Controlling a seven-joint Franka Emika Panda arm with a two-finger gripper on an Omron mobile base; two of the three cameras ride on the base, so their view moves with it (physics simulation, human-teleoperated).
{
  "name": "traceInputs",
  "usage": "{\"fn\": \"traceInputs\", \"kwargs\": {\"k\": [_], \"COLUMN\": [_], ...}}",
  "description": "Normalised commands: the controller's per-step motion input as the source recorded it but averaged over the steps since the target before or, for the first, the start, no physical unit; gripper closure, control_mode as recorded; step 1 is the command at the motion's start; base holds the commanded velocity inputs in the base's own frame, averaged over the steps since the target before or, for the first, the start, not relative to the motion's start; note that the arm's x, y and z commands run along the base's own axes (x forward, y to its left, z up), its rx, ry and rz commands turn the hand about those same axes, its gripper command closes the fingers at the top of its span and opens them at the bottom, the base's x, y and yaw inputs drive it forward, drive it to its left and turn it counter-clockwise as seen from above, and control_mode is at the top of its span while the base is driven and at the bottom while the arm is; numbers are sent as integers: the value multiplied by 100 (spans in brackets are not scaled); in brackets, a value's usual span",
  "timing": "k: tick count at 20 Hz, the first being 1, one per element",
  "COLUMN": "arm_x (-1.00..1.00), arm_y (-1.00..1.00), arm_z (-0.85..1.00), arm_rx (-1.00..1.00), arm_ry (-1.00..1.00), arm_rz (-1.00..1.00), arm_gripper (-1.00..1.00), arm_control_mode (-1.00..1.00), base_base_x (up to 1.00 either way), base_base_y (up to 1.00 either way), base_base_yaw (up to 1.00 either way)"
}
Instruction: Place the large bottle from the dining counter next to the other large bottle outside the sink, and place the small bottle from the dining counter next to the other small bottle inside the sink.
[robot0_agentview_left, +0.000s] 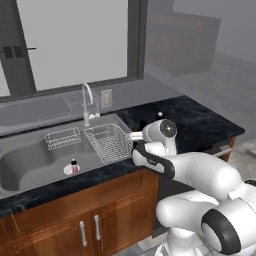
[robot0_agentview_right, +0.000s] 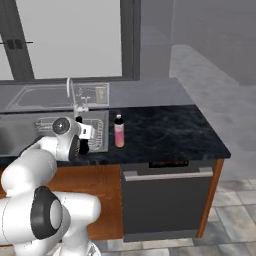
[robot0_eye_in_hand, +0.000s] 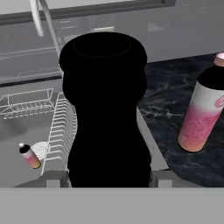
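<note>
Kitchen counter of black veined stone (robot0_agentview_right: 165, 130) ran beside a grey steel sink (robot0_agentview_left: 30, 162) under a window. A tall near-black bottle (robot0_eye_in_hand: 105, 109) stood upright between the gripper (robot0_eye_in_hand: 107, 178) fingers, which were partly spread and clamped against its sides, over the counter edge by the basin. Another large bottle (robot0_agentview_right: 119, 131), pink-labelled, stood on the counter just right of the sink. Inside the basin, a small bottle (robot0_agentview_left: 74, 166) stood near the drain. White wire racks (robot0_agentview_left: 107, 142) sat in the sink, below a curved faucet (robot0_agentview_left: 87, 102).
</note>
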Motion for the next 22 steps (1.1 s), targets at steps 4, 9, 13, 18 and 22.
{"fn": "traceInputs", "kwargs": {"k": [4,9,13,18,22], "arm_x": [0,0,0,0,0], "arm_y": [0,0,0,0,0], "arm_z": [0,0,0,0,0], "arm_rx": [0,0,0,0,0], "arm_ry": [0,0,0,0,0], "arm_rz": [0,0,0,0,0], "arm_gripper": [100,100,100,100,100], "arm_control_mode": [100,100,100,100,100], "base_base_x": [0,4,6,9,21], "base_base_y": [23,24,22,24,25], "base_base_yaw": [-24,-21,-20,-18,-12]}}
